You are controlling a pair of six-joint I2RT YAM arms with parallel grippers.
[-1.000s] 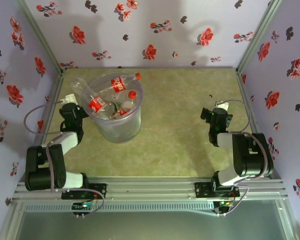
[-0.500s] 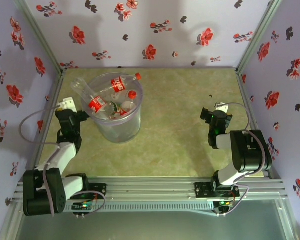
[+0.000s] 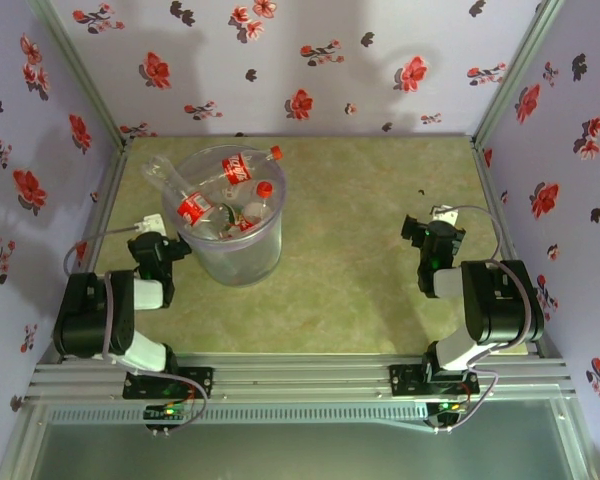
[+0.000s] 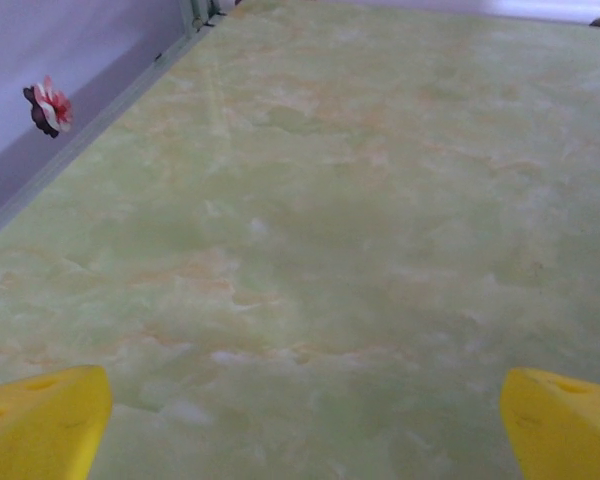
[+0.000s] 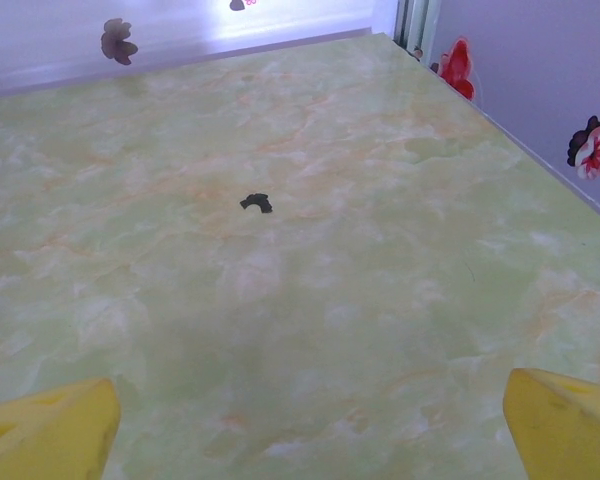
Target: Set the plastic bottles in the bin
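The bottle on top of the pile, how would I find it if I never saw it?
Find the green table, then the big pale bin on its left side, full of bottles. The top bottle lies along the far rim, red label up. It alone has a red cap poking out past the rim on the right.

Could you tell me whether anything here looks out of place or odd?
A small dark scrap lies on the table ahead of the right tool, belonging to nothing nearby. In the bin, a clear bottle leans out over the left rim instead of lying fully inside.
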